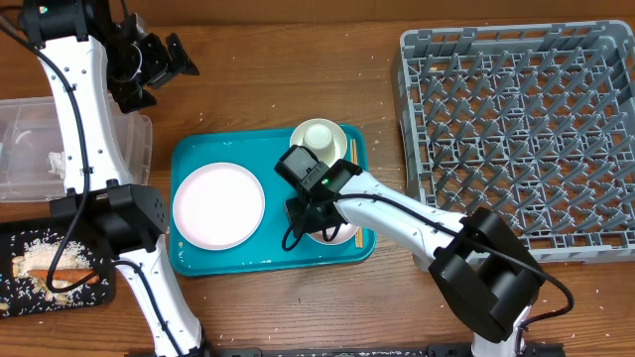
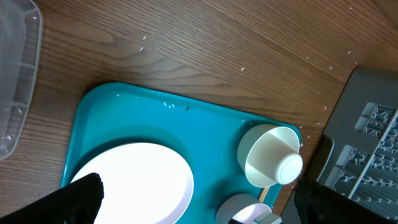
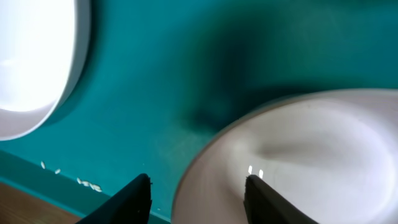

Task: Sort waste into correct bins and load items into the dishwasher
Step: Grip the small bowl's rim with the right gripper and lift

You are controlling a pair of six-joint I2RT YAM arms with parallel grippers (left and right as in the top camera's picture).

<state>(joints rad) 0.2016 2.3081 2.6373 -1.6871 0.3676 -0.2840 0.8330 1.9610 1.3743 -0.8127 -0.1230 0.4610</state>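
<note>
Rim of white round bowl [image 3: 311, 149] lay between the right hand's [image 3: 196, 186] parted fingers; left hand [image 1: 157, 71] gaped empty, far left.

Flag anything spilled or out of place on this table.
Small white grains lie scattered over the bare wood of the table, and a few more sit on the teal tray near its edge. They look like spilled food crumbs.
</note>
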